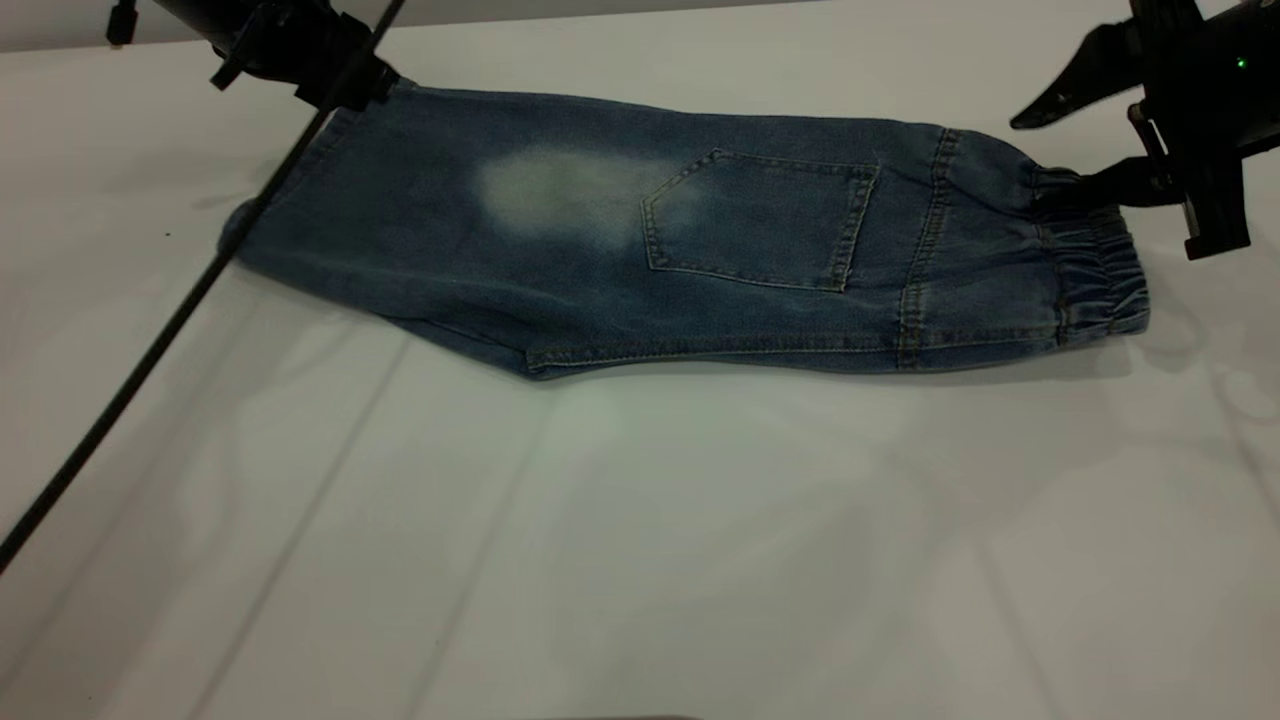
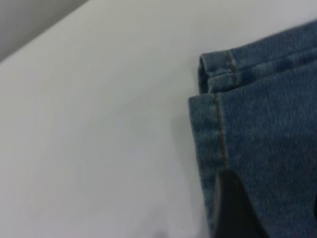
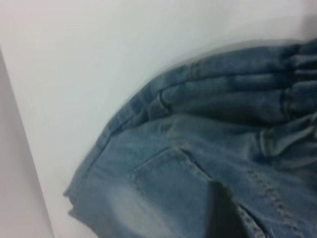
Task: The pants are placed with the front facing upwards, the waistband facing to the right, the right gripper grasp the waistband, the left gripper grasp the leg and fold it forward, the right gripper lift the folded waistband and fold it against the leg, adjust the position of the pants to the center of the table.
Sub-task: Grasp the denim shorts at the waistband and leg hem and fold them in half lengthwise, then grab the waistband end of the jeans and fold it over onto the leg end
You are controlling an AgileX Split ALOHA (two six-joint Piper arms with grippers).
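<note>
White table (image 1: 640,560) fills all views, creased. Right gripper (image 1: 1075,150) at the far right: fingers spread wide, upper finger (image 1: 1065,95) up in the air, lower finger (image 1: 1120,185) above the waistband (image 1: 1100,265); nothing clamped. Left gripper (image 1: 300,60) at the leg hem, far left corner; fingers hidden in the exterior view, partly open, holding nothing. Left wrist view alone shows one dark finger (image 2: 235,208) hovering above the denim beside two stacked stitched hems (image 2: 218,99). Right wrist view adds bunched waistband gathers. Pants (image 1: 690,240) lie folded lengthwise, back pocket (image 1: 760,220) up, waistband rightward, toward the far side of the table.
</note>
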